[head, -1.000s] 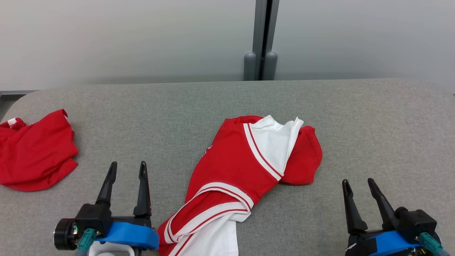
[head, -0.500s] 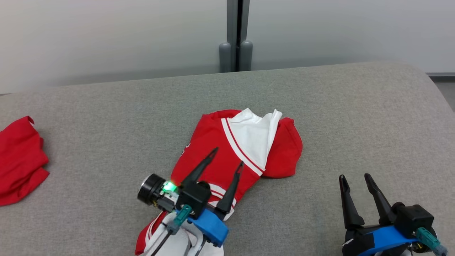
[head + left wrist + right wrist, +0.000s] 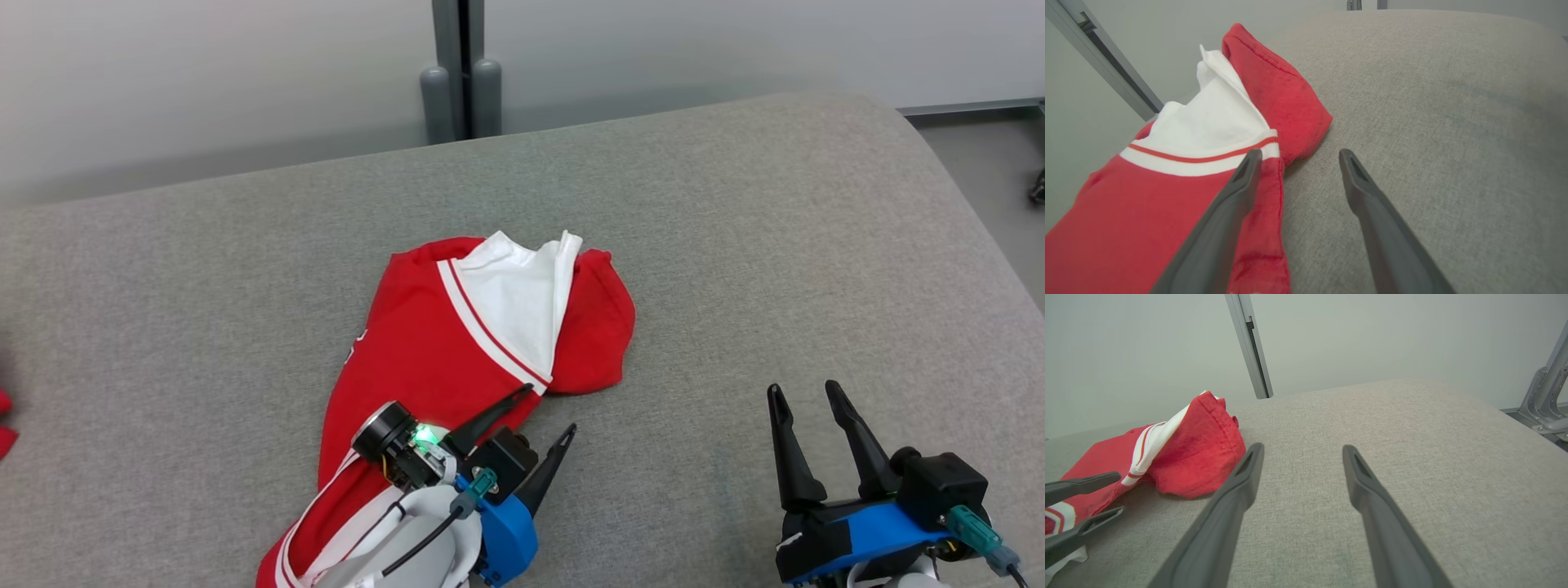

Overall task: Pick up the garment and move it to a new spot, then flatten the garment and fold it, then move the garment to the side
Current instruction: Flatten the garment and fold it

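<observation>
While heaped on the bench (image 3: 735, 245) midway along its near edge, treat the garment (image 3: 457, 351) as light, limp and prone to sag — pinch the doubled red fold at its right rim, already between the wide-spread fingers of the left gripper (image 3: 551, 407) — with the right gripper (image 3: 802, 387) likewise agape over bare bench.

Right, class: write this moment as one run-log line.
stage: pre-grasp | garment: crumpled, unheld | left gripper: open, at garment edge | right gripper: open, over grey surface
</observation>
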